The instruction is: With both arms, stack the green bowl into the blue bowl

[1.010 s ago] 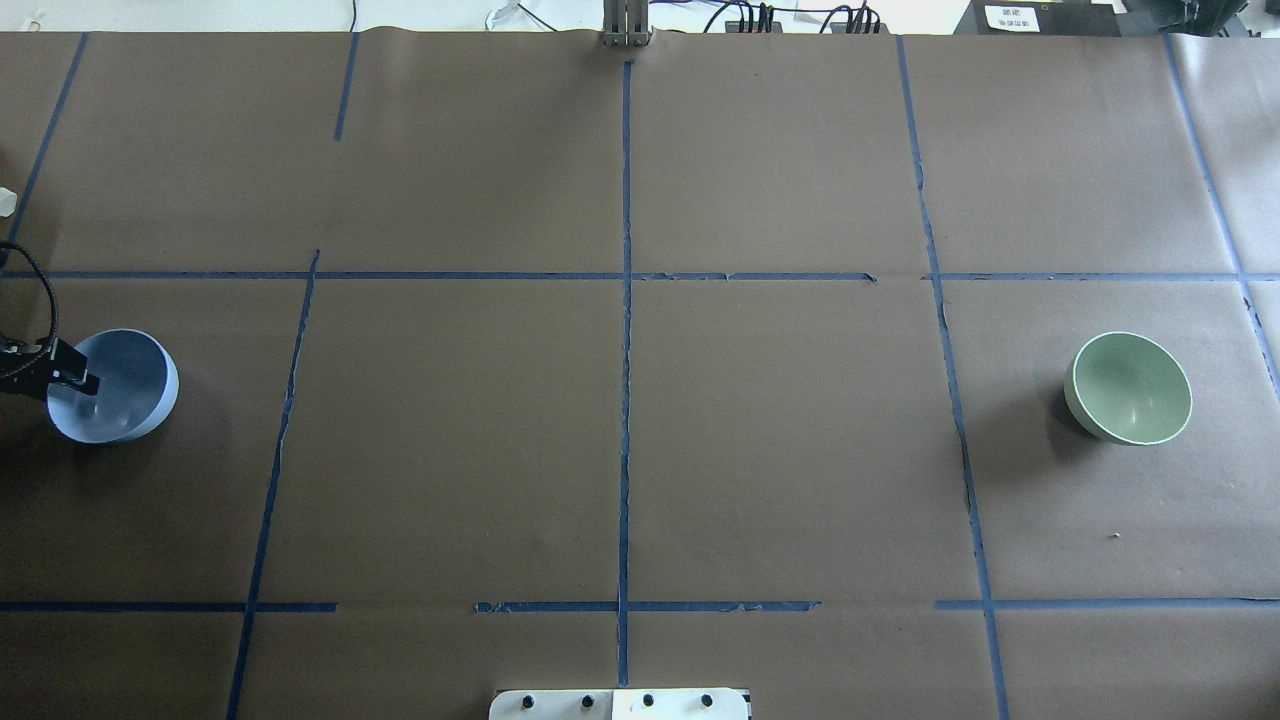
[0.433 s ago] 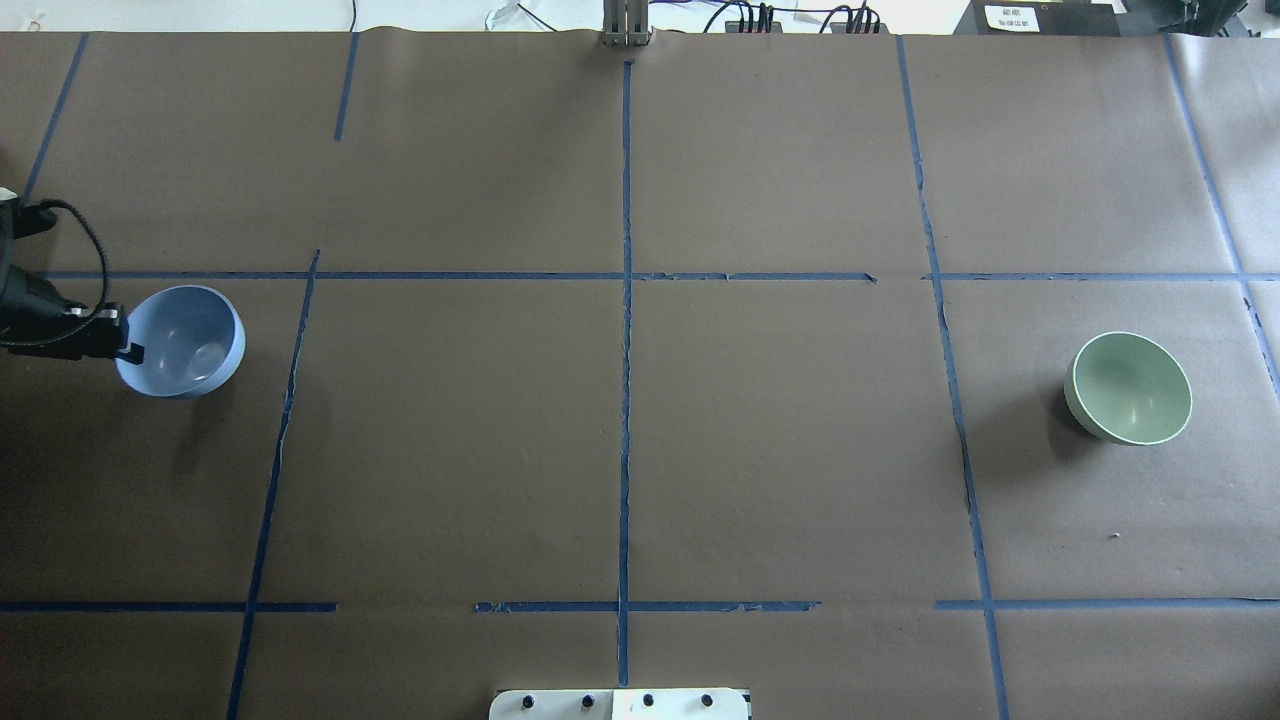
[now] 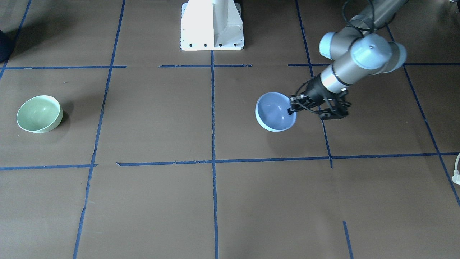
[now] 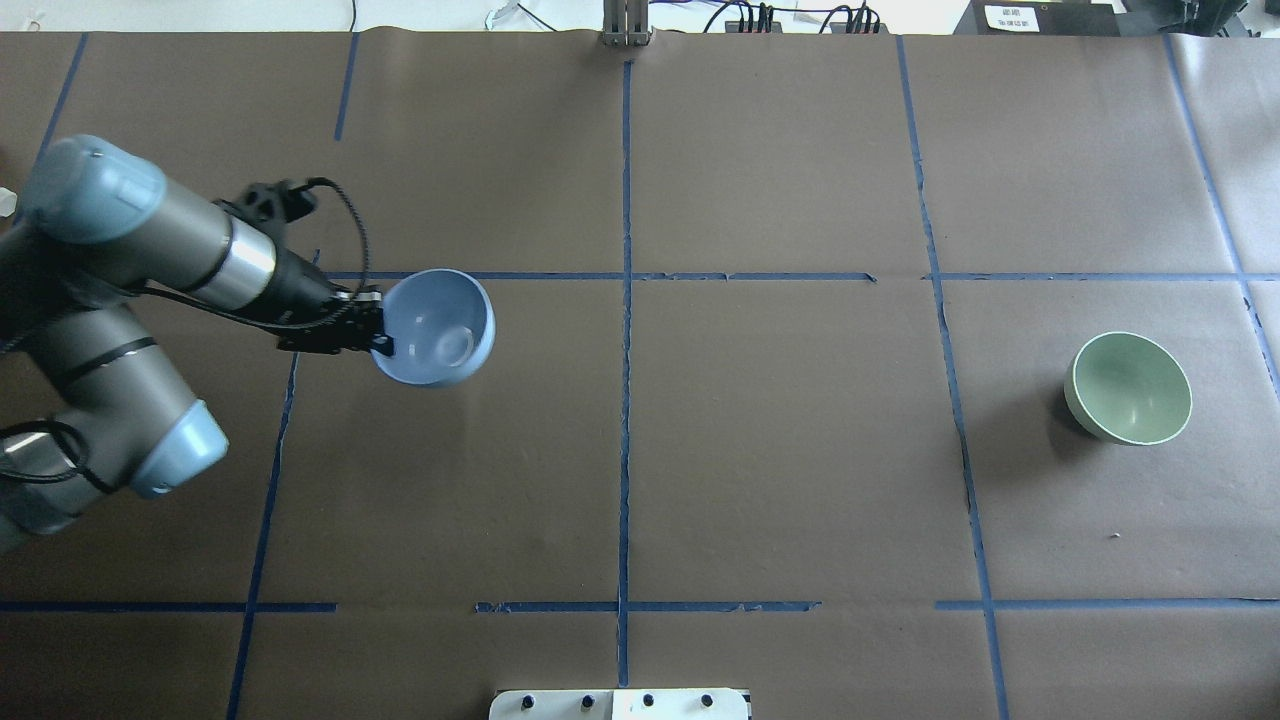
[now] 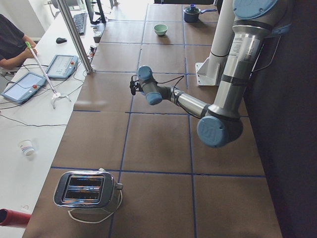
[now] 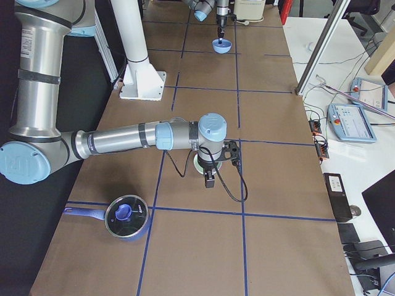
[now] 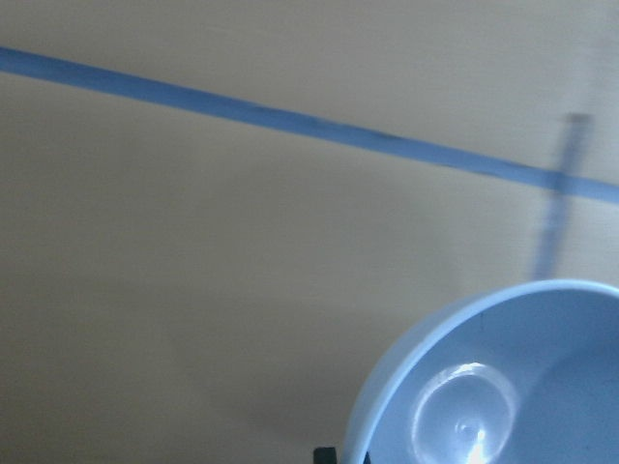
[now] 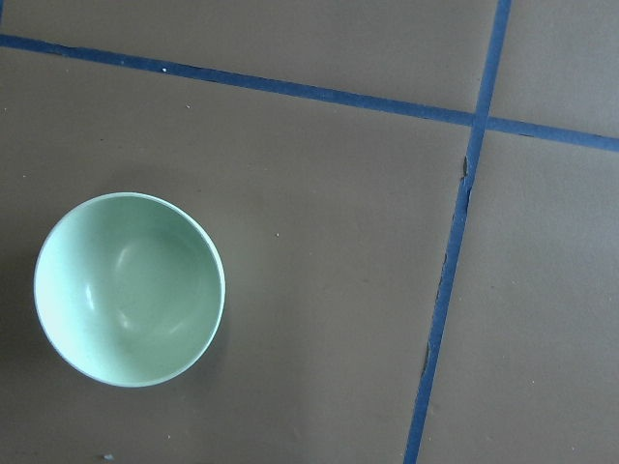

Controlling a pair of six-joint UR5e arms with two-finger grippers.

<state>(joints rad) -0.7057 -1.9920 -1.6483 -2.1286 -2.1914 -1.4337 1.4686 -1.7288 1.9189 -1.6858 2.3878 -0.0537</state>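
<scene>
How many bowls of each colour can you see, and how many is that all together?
blue bowl: 1
green bowl: 1
Total: 2 bowls
</scene>
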